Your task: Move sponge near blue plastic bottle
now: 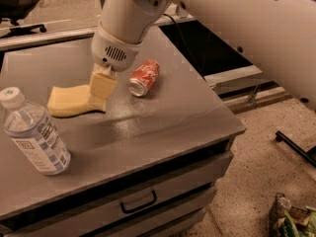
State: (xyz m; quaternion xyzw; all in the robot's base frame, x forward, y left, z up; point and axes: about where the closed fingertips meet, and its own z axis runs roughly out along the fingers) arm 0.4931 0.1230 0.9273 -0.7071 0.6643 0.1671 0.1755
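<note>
The gripper [101, 90] hangs low over the grey cabinet top [173, 117], its pale yellowish fingers [102, 85] pointing down and opening at the right end of the sponge [66, 102]. From the fingers the sponge runs out toward 9 o'clock, a pale yellow slab lying flat and low. Whether its underside touches the surface or sits just above it cannot be told.

The blue plastic bottle [37, 135] stands upright at about 7 o'clock from the gripper, white cap on top. It is near the sponge but apart from it, with a strip of bare top between them. A red soda can [144, 77] lies tipped over at 2 o'clock from the gripper, just beside it, its silver end facing forward.

The white arm [222, 23] rises from the gripper toward 1 o'clock and out of view. A drawer handle [138, 203] shows on the cabinet front, and a black office chair [17, 4] stands at the far upper left.
</note>
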